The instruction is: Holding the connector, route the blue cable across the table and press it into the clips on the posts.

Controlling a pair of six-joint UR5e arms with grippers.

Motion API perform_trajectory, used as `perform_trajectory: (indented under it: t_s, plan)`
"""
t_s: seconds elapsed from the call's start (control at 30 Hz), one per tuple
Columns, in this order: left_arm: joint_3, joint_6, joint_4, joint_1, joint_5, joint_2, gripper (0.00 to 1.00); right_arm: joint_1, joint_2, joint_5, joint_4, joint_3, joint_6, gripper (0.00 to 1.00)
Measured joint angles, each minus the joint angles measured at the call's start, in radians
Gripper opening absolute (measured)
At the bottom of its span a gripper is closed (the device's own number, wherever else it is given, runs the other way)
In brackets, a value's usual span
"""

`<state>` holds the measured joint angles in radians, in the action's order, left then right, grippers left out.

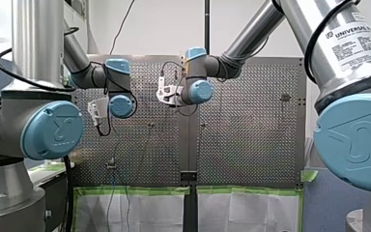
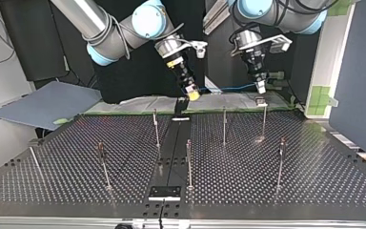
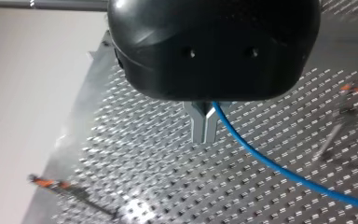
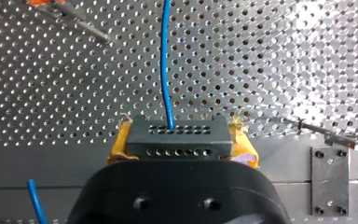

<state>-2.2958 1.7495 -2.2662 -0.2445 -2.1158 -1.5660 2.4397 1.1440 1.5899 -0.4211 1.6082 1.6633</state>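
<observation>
In the right wrist view, my right gripper (image 4: 179, 134) is shut on a dark connector block (image 4: 177, 142), with a yellow pad on each side of it. The blue cable (image 4: 165, 60) leaves the block and runs ahead over the perforated table. In the left wrist view, my left gripper (image 3: 204, 133) has its metal fingers shut on the blue cable (image 3: 279, 170), which trails off to one side. In the top view, both grippers hang over the table's far edge, my right gripper (image 2: 192, 94) near the middle and my left gripper (image 2: 261, 87) further right, with the cable (image 2: 228, 88) between them.
Several thin posts with clips stand on the table, among them a post (image 2: 224, 125), another post (image 2: 264, 118) just under my left gripper, and a near one (image 2: 188, 162). A black rail (image 2: 174, 152) runs down the table's middle. A grey mat (image 2: 47, 105) lies off the far left corner.
</observation>
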Motion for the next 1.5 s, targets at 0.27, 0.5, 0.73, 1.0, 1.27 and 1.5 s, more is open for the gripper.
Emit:
perform_trajectory:
  t_s: [0.27,0.5,0.73,1.0,1.27,1.5]
  plan:
    - [0.044,-0.005,-0.070,0.022,0.006,0.070,0.00,0.011,-0.009,-0.003,0.049,-0.069,0.001,0.00]
    - [0.069,-0.015,-0.126,0.046,0.007,0.127,0.00,0.017,-0.012,-0.004,0.077,-0.129,0.006,0.00]
    - [0.102,-0.028,-0.151,0.072,0.009,0.184,0.00,0.017,-0.019,-0.010,0.097,-0.190,0.030,0.00]
    - [0.133,-0.027,-0.149,0.109,0.039,0.195,0.00,0.022,-0.069,-0.017,0.127,-0.260,0.035,0.00]
    - [0.156,-0.019,-0.141,0.129,0.068,0.136,0.00,0.023,-0.100,-0.021,0.165,-0.331,0.035,0.00]
    - [0.162,-0.003,-0.101,0.147,0.079,0.105,0.00,0.015,-0.113,-0.029,0.207,-0.390,0.036,0.00]
